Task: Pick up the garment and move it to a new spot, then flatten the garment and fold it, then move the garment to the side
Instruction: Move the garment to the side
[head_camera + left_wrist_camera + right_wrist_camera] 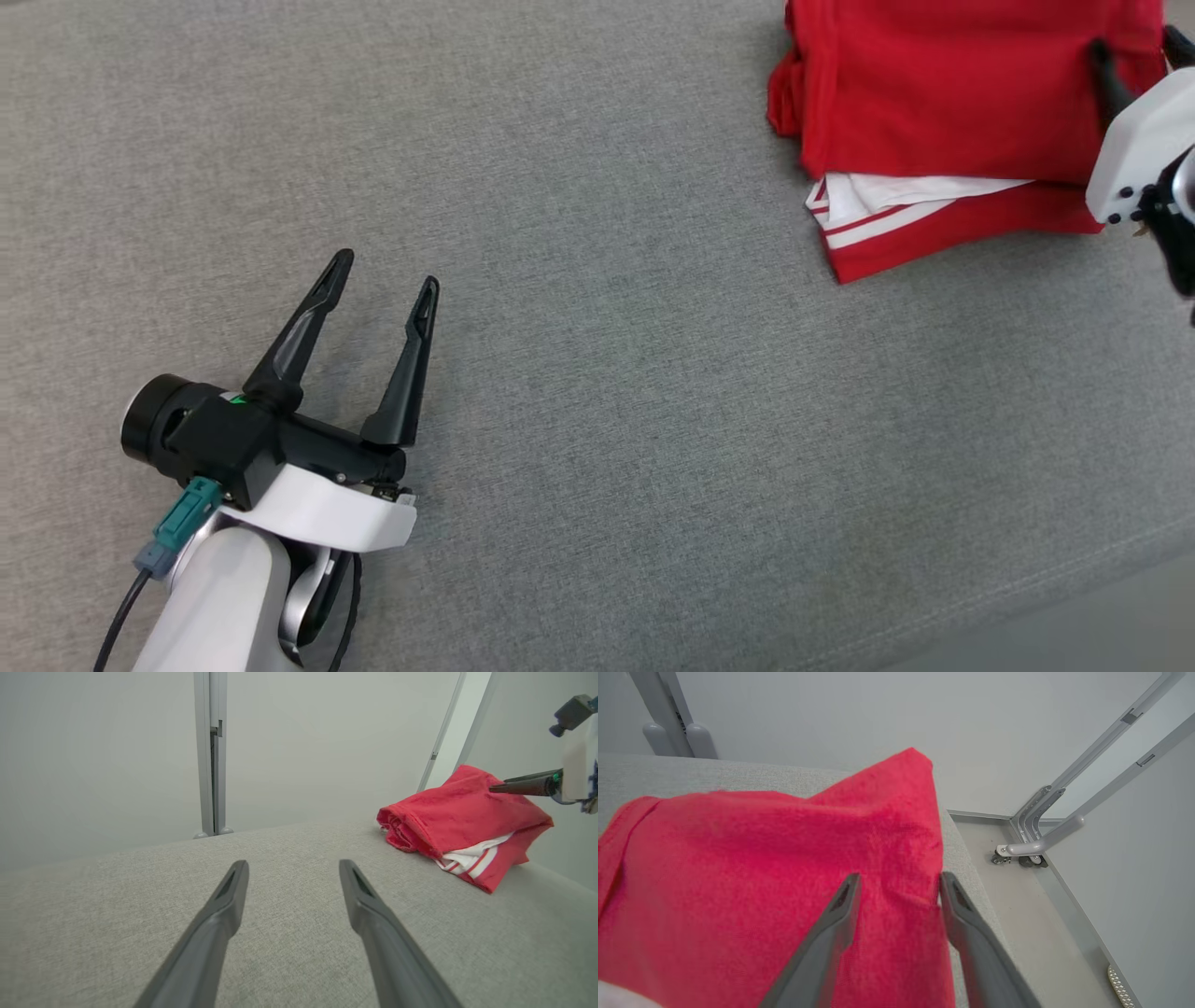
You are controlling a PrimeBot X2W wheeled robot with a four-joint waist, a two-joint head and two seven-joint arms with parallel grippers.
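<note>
Beneath the parted tips of the right pincer (899, 882): garment (738, 868), red, folded, ungripped, on grey table (597, 392). Left pincer (385, 273) spread, empty, well apart. Folding and side placement seemingly done; withdrawal left.

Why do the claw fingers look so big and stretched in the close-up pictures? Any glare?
Left wrist view: the wide lens stretches the left claw, soft near the bottom edge. Right wrist view: right claw stretched too, red garment slightly grainy. Head view: even light, no glare, barely any shadow.
</note>
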